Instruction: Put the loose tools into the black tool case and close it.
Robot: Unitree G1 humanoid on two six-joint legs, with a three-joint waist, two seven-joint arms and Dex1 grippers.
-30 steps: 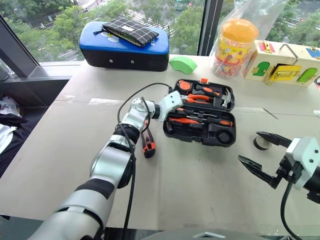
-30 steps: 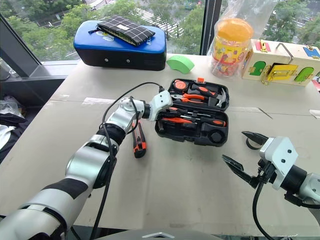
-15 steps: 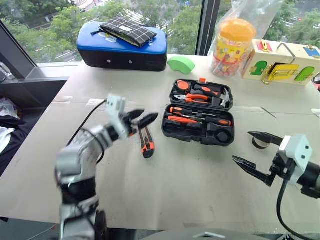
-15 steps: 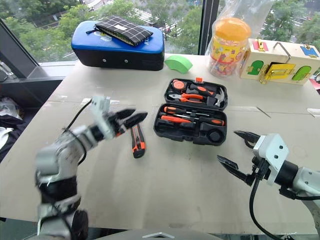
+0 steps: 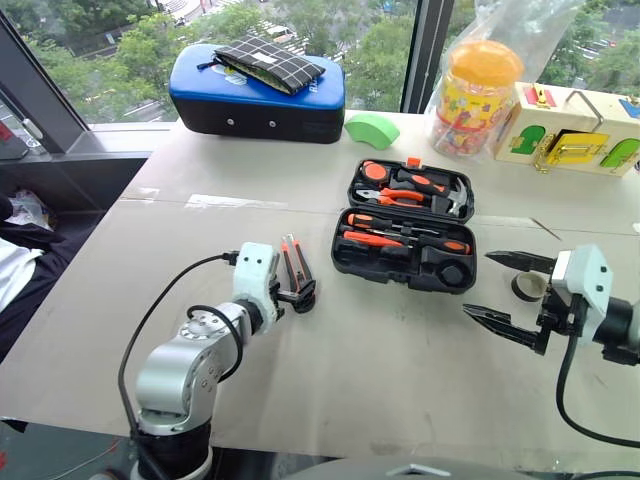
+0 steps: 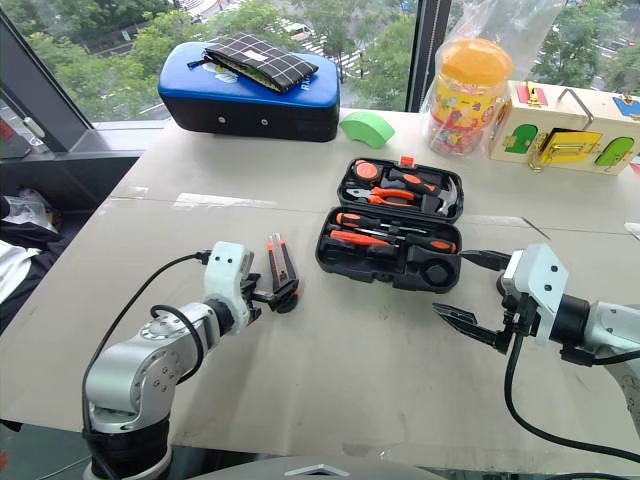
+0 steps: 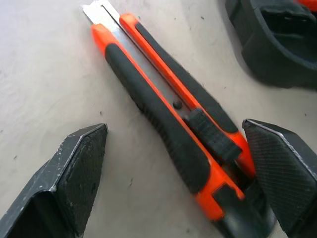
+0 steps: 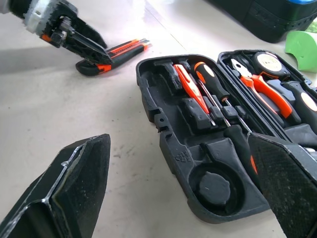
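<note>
Left gripper (image 7: 183, 163): two black fingers spread wide, straddling the butt end of the knife; the ribbed pad (image 7: 81, 168) on one side stands clear of it, the other fingertip is just beside the handle, contact cannot be told.
Utility knife (image 5: 294, 268): orange-and-black plastic body with a steel blade strip, lying flat on the pale tabletop (image 5: 330, 350), blade tip pointing away from the left jaws.
Right gripper (image 5: 510, 290): black fingers spread wide, nothing between them, hovering over the table.
Black tool case (image 5: 405, 222): small moulded-plastic clamshell, lid open and flat, just ahead of the right jaws and a short gap to the right of the left jaws.
Case contents: orange-handled screwdrivers (image 8: 208, 94) seated in the near half; orange-handled pliers (image 8: 262, 87) in the far half.
</note>
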